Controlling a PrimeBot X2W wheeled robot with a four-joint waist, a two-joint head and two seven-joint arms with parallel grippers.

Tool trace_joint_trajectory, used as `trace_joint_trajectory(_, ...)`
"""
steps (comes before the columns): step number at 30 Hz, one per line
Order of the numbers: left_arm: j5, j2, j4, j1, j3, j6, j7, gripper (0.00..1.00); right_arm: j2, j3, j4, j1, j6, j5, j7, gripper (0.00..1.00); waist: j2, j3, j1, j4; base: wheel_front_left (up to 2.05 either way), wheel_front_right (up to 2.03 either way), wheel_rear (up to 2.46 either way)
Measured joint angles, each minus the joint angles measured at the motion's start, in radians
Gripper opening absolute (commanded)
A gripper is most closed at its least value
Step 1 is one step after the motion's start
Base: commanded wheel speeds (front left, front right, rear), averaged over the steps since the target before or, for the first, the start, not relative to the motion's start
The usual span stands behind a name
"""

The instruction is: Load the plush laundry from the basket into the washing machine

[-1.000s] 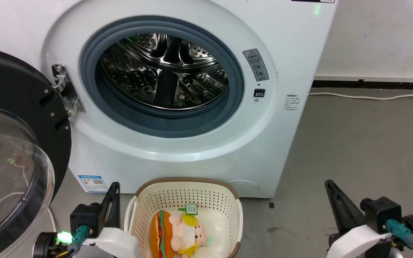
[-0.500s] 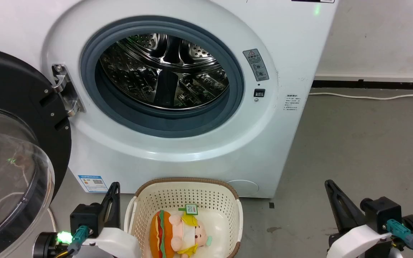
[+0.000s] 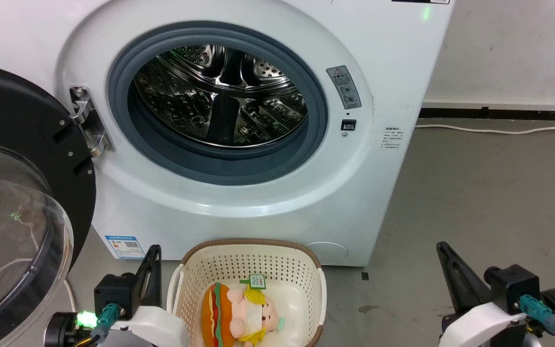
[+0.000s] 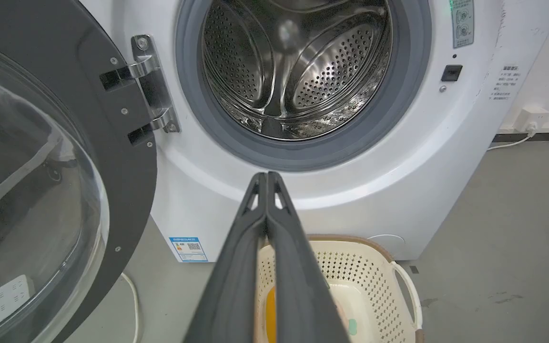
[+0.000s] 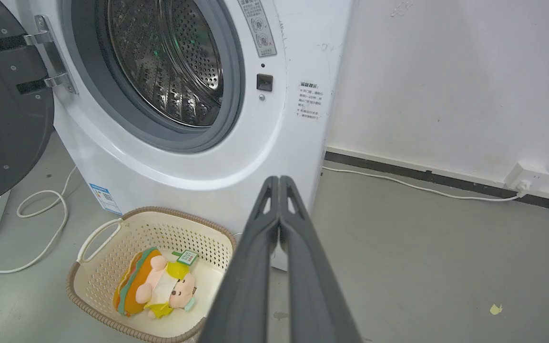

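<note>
The plush toy [image 3: 241, 315] lies in the cream basket [image 3: 258, 264] at the bottom middle of the head view. The basket sits on the grey floor [image 3: 475, 202], just in front of the white washing machine [image 3: 383, 58]. The door [image 3: 17, 120] hangs open at the left, and the shiny drum [image 3: 224, 96] shows. The left pincer [image 4: 266, 177] is clenched, its 2 fingers pressed together, just beside the basket. The right pincer [image 5: 279, 180] is clenched too, at the lower right, well apart from the basket.
</note>
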Motion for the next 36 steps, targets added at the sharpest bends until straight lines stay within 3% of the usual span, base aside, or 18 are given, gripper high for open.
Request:
trace_joint_trajectory(26, 0.0, 0.0, 0.0, 0.0, 0.0, 0.0, 0.0, 0.0, 0.0, 0.0, 0.0, 0.0, 0.0, 0.0, 0.0, 0.0, 0.0, 0.0, 0.0, 0.0, 0.0, 0.0, 0.0)
trace_joint_trajectory(27, 0.0, 0.0, 0.0, 0.0, 0.0, 0.0, 0.0, 1.0, 0.0, 0.001, 0.0, 0.0, 0.0, 0.0, 0.0, 1.0, 0.0, 0.0, 0.0, 0.0, 0.0, 0.0, 0.0)
trace_joint_trajectory(36, -0.002, 0.0, 0.001, 0.001, -0.002, 0.0, -0.002, 1.0, 0.0, 0.0, 0.0, 0.001, 0.0, 0.011, -0.004, 1.0, 0.0, 0.002, 0.0, 0.0, 0.0, 0.0, 0.0)
